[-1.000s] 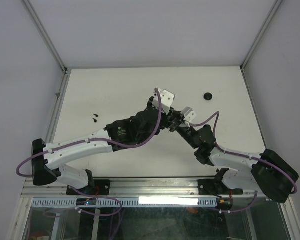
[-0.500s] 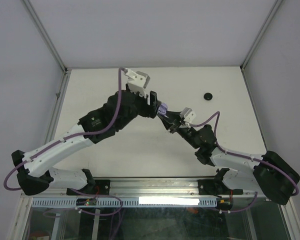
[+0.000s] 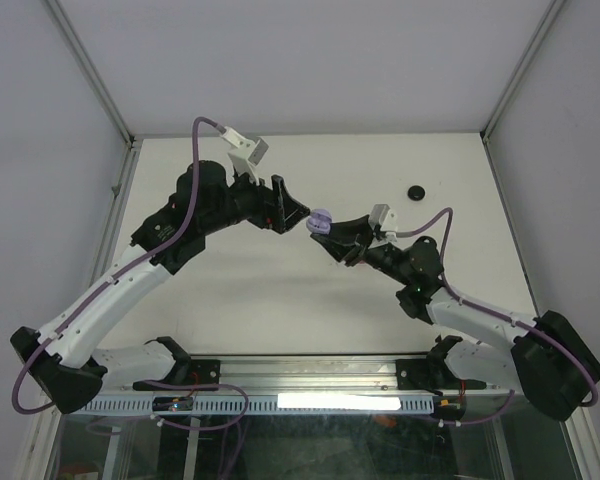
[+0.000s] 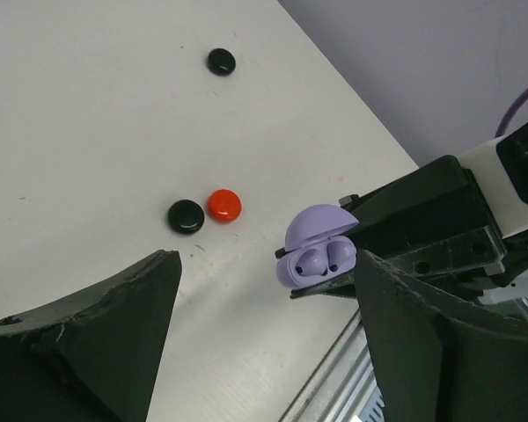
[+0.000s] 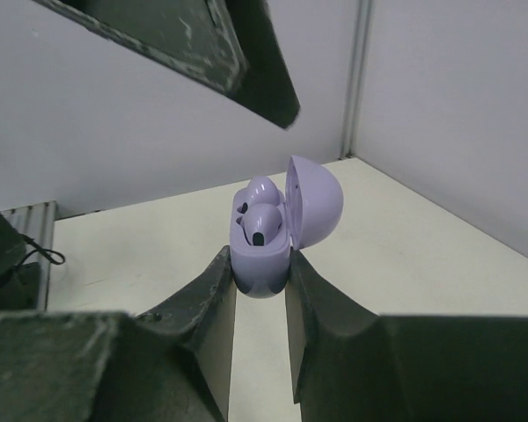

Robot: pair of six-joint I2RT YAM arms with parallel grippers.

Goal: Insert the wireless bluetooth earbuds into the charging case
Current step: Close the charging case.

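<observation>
I see a lilac charging case (image 4: 317,229), lilac earbuds (image 5: 262,218) with dark tips, one red disc (image 4: 223,205), two black discs (image 4: 186,215), and an off-white table (image 4: 88,132).

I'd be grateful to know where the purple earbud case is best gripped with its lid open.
Grip the case by its lower half, from the bottom end, as the right claw does: the lid stands open and the earbuds sit exposed on top, leaving only the base firm.

White table (image 4: 88,114), matte, faintly scuffed. Red disc (image 4: 223,205) lies flat just beside a black disc (image 4: 186,215) (touching or not: cannot tell). Second black disc (image 4: 221,61) lies alone, well apart from the pair.
</observation>
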